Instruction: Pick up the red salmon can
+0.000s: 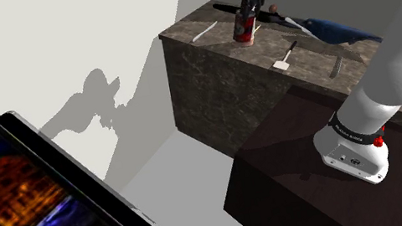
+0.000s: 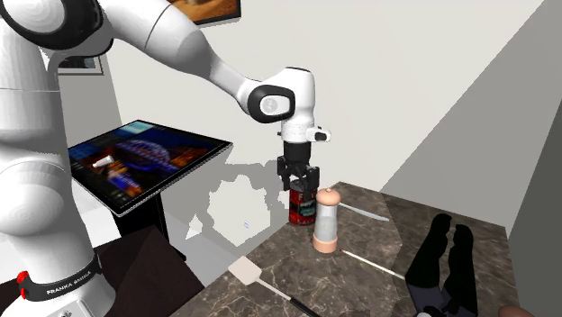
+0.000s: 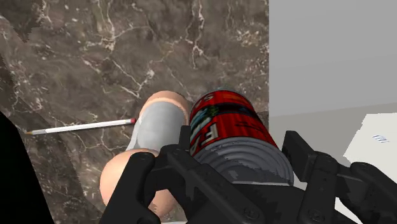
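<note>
On counter [image 2: 360, 286] pepper mill [image 2: 326, 221], can [image 2: 302, 207] just beside it

Red can [image 3: 229, 124] clasped in black gripper [image 3: 242, 153], just beside pink-and-grey grinder [image 3: 156, 124], at marble counter [image 3: 76, 63] edge.

Entry: we read "FRANKA EMIKA" in white on the black band [image 2: 52, 287] round the arm's [image 2: 40, 180] base, at the near left of the second exterior view. The red can [image 3: 232, 121] bears large white letters, which we cannot make out. The marks on the screen [image 2: 135, 162] are illegible.
</note>
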